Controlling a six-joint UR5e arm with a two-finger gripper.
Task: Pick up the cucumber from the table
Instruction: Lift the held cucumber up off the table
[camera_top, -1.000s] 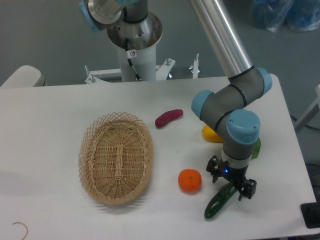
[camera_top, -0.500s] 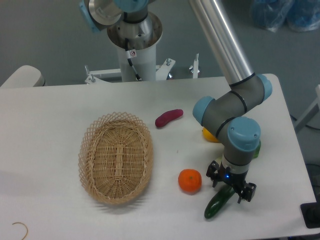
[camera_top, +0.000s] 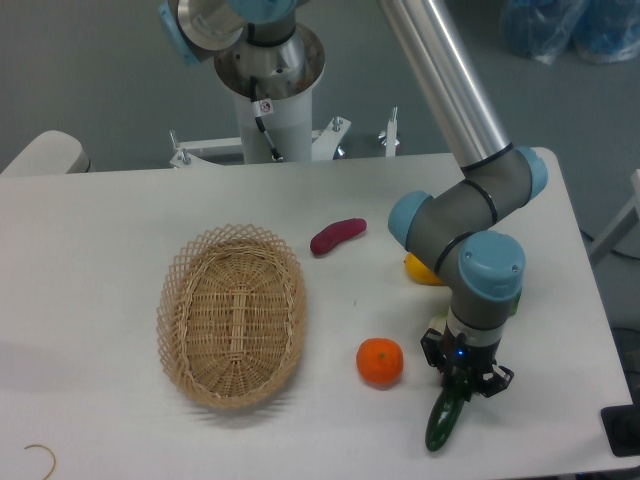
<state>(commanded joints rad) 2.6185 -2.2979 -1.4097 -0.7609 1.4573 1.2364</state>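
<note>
Right now the gripper (camera_top: 465, 381) has its fingers closed on the near end of the cucumber (camera_top: 444, 413), which lies nearly flat on the tabletop, far tip angled slightly left toward the table (camera_top: 120, 200) front edge. An orange (camera_top: 380, 361) sits just left; bare tabletop lies right.

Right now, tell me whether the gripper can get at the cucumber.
Likely yes: the gripper is already down over the cucumber, its fingers appearing closed on the near end, with nothing between them.
</note>
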